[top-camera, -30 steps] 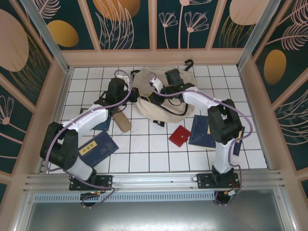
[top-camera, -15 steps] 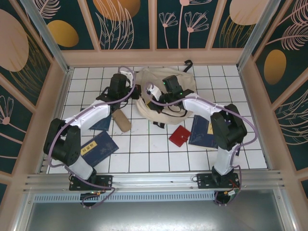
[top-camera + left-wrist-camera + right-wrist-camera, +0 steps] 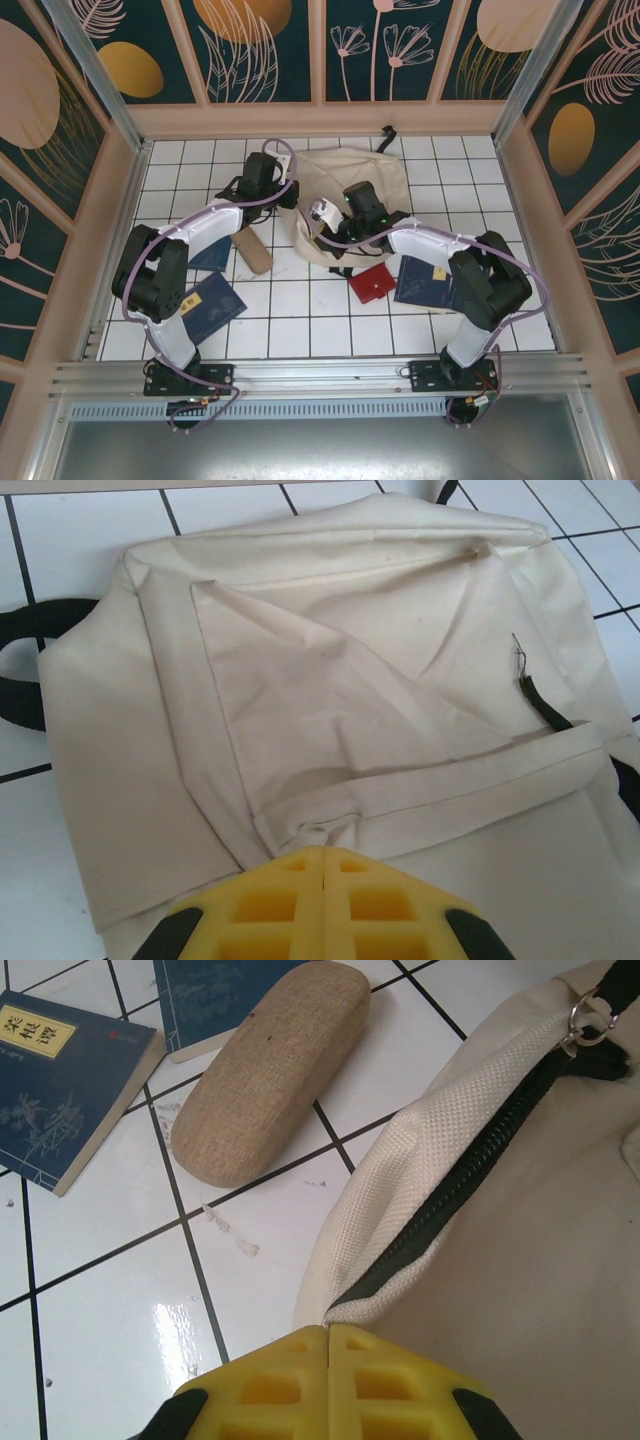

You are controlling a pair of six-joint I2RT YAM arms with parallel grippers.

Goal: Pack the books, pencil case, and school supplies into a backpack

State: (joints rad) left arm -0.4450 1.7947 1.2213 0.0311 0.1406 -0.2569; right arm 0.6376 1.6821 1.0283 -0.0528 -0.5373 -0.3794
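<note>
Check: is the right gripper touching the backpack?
Touching. In the right wrist view, the shut right gripper pinches the backpack by its fabric edge, which runs straight into the fingertips with no gap.

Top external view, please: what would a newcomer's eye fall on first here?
The big cream backpack slumps at the middle back of the tiled table. Both arms bend in over it, with the left gripper and the right gripper shut at its fabric. Around it, not yet packed, lie a tan pencil case to the left, a red square case in front and navy books on both sides.
</note>
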